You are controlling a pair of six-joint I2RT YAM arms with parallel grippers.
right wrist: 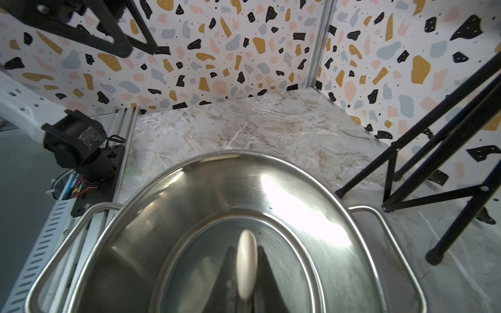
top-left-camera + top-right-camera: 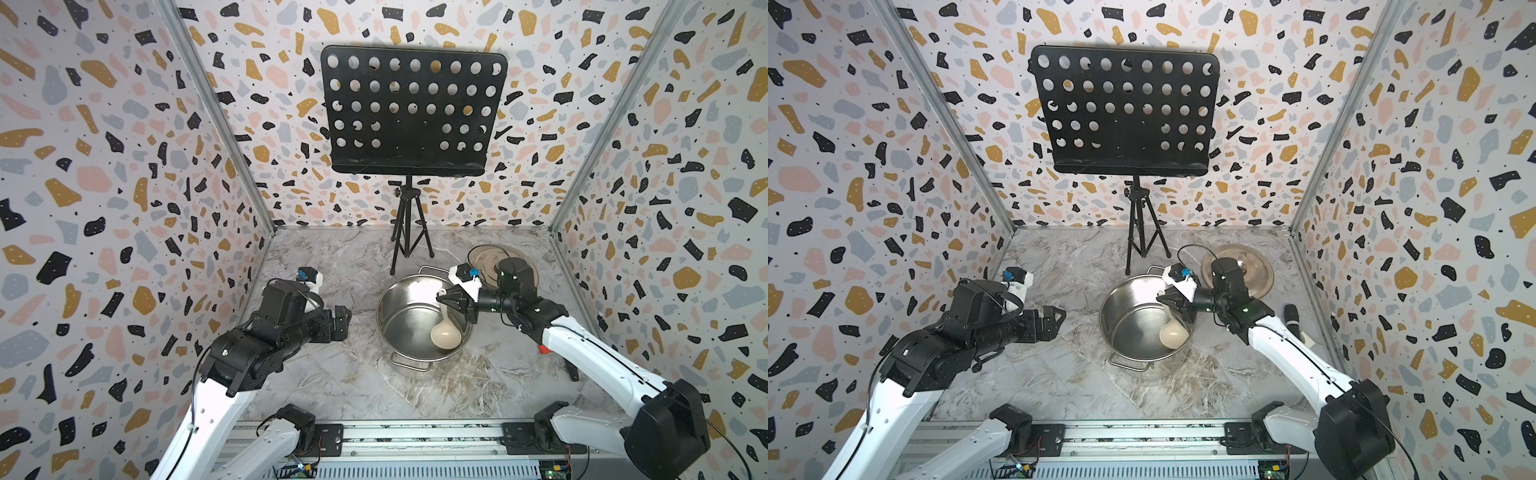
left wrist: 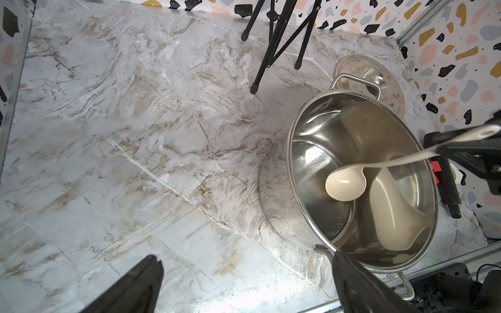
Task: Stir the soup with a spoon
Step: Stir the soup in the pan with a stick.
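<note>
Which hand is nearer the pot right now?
Right. The right hand is over the pot, shut on the ladle whose bowl sits inside; the left hand hangs open beside the pot, not touching it.

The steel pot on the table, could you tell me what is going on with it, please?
The right pincer is shut on the handle of a cream ladle, whose bowl sits low inside the open steel stockpot. The stockpot shows only bare metal, with no soup visible. The left pincer hangs open beside the stockpot, holding nothing. The lid lies on the table behind the stockpot.
</note>
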